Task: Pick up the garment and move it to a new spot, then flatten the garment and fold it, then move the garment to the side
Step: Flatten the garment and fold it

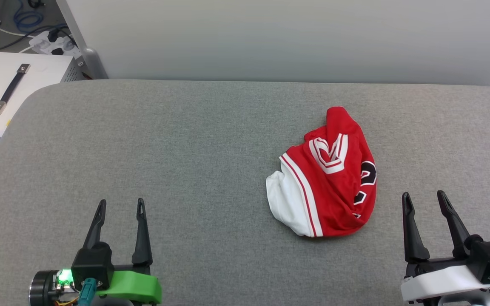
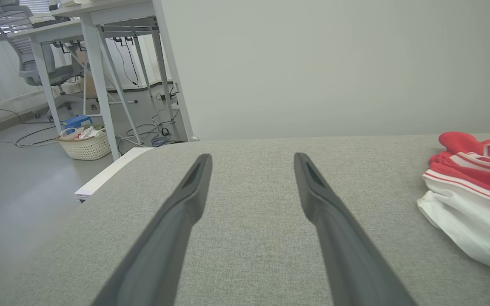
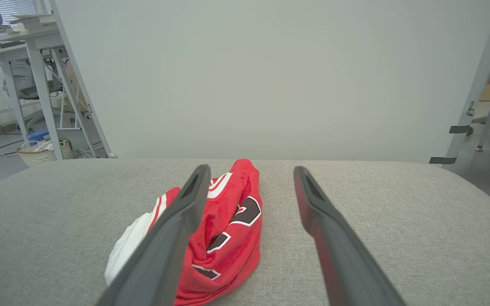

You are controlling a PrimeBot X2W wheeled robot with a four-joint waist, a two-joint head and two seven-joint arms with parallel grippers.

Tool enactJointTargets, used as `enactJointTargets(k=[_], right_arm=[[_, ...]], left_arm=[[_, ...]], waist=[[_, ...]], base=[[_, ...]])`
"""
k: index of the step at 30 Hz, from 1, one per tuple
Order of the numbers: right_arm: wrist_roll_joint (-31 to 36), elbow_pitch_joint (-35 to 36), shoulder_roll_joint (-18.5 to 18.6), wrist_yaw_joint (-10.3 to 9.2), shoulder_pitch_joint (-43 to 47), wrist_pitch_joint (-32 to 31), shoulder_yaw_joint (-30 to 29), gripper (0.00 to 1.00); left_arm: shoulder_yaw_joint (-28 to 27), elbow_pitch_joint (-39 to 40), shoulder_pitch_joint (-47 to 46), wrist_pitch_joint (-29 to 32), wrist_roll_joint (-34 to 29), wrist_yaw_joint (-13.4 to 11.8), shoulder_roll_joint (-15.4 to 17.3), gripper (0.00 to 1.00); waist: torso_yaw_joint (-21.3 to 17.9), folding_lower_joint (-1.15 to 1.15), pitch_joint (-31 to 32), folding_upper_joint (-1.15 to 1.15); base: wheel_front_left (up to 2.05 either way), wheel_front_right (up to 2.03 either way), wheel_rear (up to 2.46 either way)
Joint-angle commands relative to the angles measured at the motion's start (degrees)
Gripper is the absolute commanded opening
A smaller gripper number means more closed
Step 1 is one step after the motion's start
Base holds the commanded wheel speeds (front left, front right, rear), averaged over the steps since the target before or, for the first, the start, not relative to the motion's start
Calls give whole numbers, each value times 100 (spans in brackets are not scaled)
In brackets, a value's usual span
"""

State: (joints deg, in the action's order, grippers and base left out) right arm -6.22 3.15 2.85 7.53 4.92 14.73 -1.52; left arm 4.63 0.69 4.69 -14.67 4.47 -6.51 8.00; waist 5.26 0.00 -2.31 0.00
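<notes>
The garment (image 1: 326, 174) lies crumpled in a heap on the grey padded table (image 1: 177, 153), right of centre: red cloth with a white sleeve, red-white striped trim and black white-edged lettering. It shows at the right edge of the left wrist view as garment (image 2: 474, 191) and ahead in the right wrist view as garment (image 3: 223, 229). My left gripper (image 1: 120, 205) is open at the lower left, far from the cloth. Near the lower right, my right gripper (image 1: 423, 196) is open, just right of the heap and not touching it. In the wrist views, left gripper (image 2: 252, 158) and right gripper (image 3: 251, 170) hold nothing.
A pale partition wall (image 1: 296, 38) stands behind the table's far edge. A white box with a black handle (image 1: 11, 89) sits off the table's left, with cables and a power strip (image 1: 53, 42) on the floor. Desks and a wicker basket (image 2: 84, 144) stand further left.
</notes>
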Motion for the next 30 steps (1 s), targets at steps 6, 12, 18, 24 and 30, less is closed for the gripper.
enactJointTargets(k=[6,12,18,24,30], right_arm=[[12,-40,3,-4,96,27,16,100],[14,-62,3,-4,90,27,41,100],[27,-50,3,-4,57,27,25,100],[63,-9,3,-4,-50,27,1,100],[98,10,3,-4,-192,27,56,100]], left_arm=[[-149,-64,73,-32,-145,161,-151,100],[-265,-111,83,-32,-231,280,-235,100],[-255,-105,-125,-32,-335,367,-240,100],[-167,-19,-998,-33,-338,714,-60,100],[260,-412,-2194,-33,-234,1257,223,100]], waist=[[35,0,-2,0],[38,0,3,0],[49,0,-49,0],[83,0,-191,0],[12,0,-346,0]], base=[[0,0,0],[0,0,0],[0,0,0],[0,0,0],[0,0,0]])
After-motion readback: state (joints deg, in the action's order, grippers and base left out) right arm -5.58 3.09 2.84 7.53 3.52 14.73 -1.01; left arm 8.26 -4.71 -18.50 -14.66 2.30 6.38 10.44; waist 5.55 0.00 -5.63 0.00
